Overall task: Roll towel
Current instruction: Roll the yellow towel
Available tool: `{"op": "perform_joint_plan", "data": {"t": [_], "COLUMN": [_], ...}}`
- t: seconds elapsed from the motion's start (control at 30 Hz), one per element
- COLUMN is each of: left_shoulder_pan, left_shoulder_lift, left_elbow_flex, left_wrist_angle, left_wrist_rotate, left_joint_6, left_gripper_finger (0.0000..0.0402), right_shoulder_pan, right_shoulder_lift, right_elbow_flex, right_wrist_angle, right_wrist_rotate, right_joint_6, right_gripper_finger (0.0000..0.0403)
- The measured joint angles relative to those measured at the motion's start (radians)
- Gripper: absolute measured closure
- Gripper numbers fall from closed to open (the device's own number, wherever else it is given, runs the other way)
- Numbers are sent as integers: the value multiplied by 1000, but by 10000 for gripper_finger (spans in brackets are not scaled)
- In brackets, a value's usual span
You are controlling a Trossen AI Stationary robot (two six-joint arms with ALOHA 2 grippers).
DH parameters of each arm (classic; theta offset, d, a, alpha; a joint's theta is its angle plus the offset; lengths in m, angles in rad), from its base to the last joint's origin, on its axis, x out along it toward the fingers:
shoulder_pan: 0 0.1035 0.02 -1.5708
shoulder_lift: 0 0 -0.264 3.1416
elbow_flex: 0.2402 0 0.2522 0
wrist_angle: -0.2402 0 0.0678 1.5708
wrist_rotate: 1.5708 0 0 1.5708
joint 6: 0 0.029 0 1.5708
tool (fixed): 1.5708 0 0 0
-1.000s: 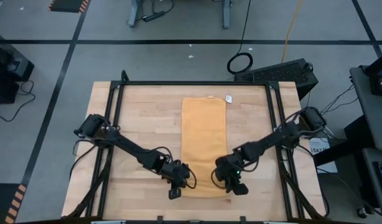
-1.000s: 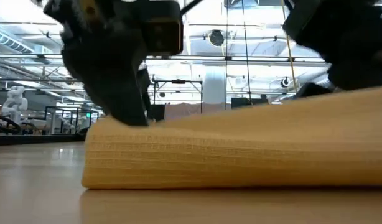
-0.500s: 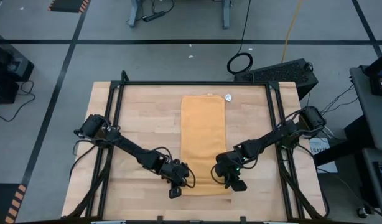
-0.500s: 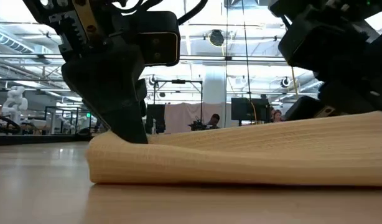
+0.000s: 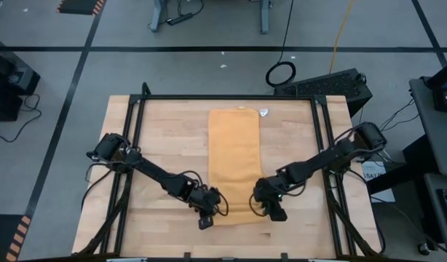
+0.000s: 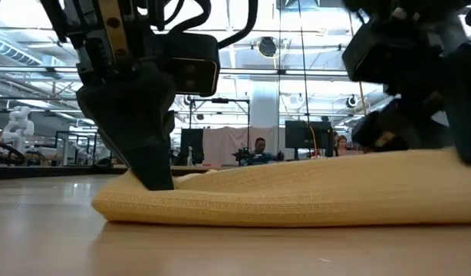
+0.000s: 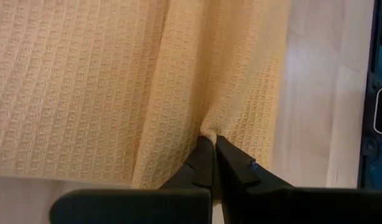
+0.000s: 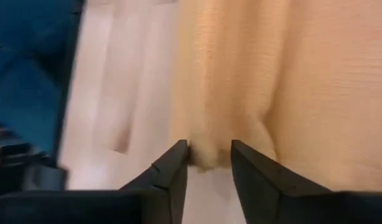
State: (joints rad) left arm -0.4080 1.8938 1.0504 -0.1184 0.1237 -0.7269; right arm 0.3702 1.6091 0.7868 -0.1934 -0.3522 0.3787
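Note:
The mustard-yellow towel [image 5: 234, 160] lies flat on the wooden table, running from the far edge to the near edge, with its white tag [image 5: 265, 112] at the far right corner. Its near end is bunched into a low hump [image 6: 297, 199]. My left gripper [image 5: 206, 220] is shut on the near left corner. At the near right corner my right gripper [image 5: 273, 212] is open. Its fingers [image 8: 172, 165] stand on either side of a small bunch of the near edge [image 8: 209, 152]; whether they touch it, I cannot tell. My left gripper pinches a small pucker of the towel's near left corner [image 7: 209, 129] between its two fingertips. It comes slanting down from the left. The cloth draws into creases that run away from the pinch. The corner [image 6: 136, 201] rests on the table.
Black frame rails [image 5: 136, 145] [image 5: 325, 145] run along the table's left and right sides. Bare wood [image 5: 165, 145] lies on both sides of the towel. A black case [image 5: 333, 84] sits beyond the far right corner. People [image 6: 258, 147] are far off in the room behind.
The towel's near end, held high a second ago and highest on the right side, has come down into a low hump on the table. The whole towel has slid a little toward the far edge. My right gripper has turned at the wrist.

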Motion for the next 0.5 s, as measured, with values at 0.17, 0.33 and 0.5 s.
{"op": "perform_joint_plan", "data": {"t": [0.17, 0.33, 0.5], "left_shoulder_pan": [15, 29, 34], "left_shoulder_lift": [0, 0, 0], "left_elbow_flex": [0, 0, 0], "left_wrist_angle": [2, 9, 12], "left_wrist_rotate": [7, 7, 6], "left_joint_6": [-2, -26, -36], "left_gripper_finger": [395, 395, 395], "right_shoulder_pan": [94, 287, 443], "right_shoulder_lift": [-136, -160, -59], "right_elbow_flex": [0, 0, 0], "right_wrist_angle": [-101, -43, 138], "right_wrist_rotate": [257, 584, 804], "right_joint_6": [3, 7, -23], "right_gripper_finger": [265, 243, 215]}}
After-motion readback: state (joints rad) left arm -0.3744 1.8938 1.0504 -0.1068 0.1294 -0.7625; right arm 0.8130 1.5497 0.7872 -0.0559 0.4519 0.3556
